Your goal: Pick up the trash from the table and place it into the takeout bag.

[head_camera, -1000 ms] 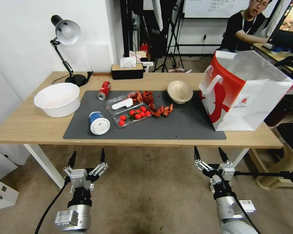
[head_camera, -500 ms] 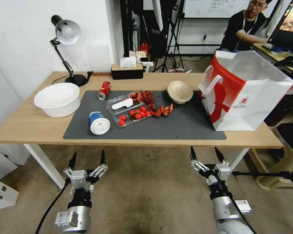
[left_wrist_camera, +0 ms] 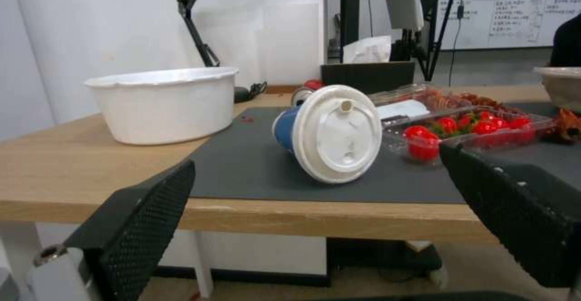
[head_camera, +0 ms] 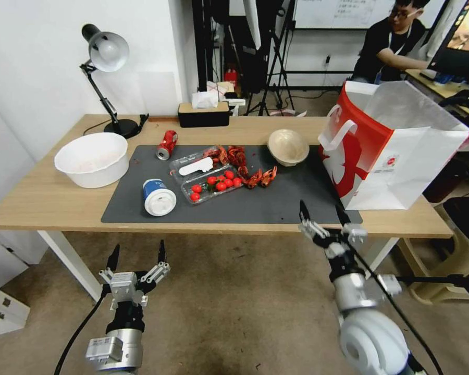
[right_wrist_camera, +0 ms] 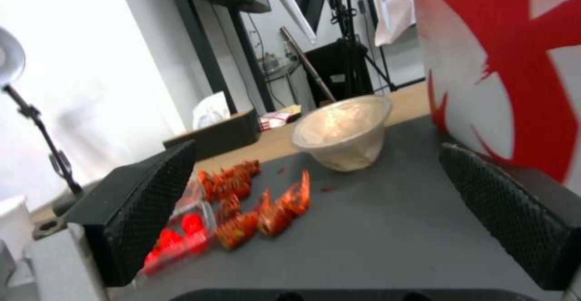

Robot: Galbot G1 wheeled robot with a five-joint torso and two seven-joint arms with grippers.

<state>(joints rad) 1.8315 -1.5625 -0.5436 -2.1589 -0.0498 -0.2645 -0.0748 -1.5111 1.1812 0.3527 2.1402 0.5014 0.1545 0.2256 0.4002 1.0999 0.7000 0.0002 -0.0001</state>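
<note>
From the head view the whole desk (head_camera: 47, 200) lay in sight: the red soda can (head_camera: 167, 144) on its side at the far edge of the grey mat (head_camera: 276, 203), the blue-and-white paper cup (head_camera: 158, 197) tipped over near the mat's front left, the beige bowl (head_camera: 288, 147) upright toward the back, and the takeout bag (head_camera: 396, 148) standing open at the right end. The left wrist view gave what the head view could not: the paper cup's white lid (left_wrist_camera: 337, 134) facing the camera, with the large white bowl (left_wrist_camera: 163, 103) to one side and the clear tray of tomatoes (left_wrist_camera: 469, 130) to the other. The right wrist view showed the beige bowl (right_wrist_camera: 343, 134) close beside the bag's red-and-white wall (right_wrist_camera: 508, 65), with crayfish shells (right_wrist_camera: 266, 205) scattered on the mat.

The left pincer (head_camera: 136, 255) hung low in front of the desk, fingers spread wide and empty. The right pincer (head_camera: 323, 214) was raised to the desk's front edge, jaws wide apart, holding nothing.
</note>
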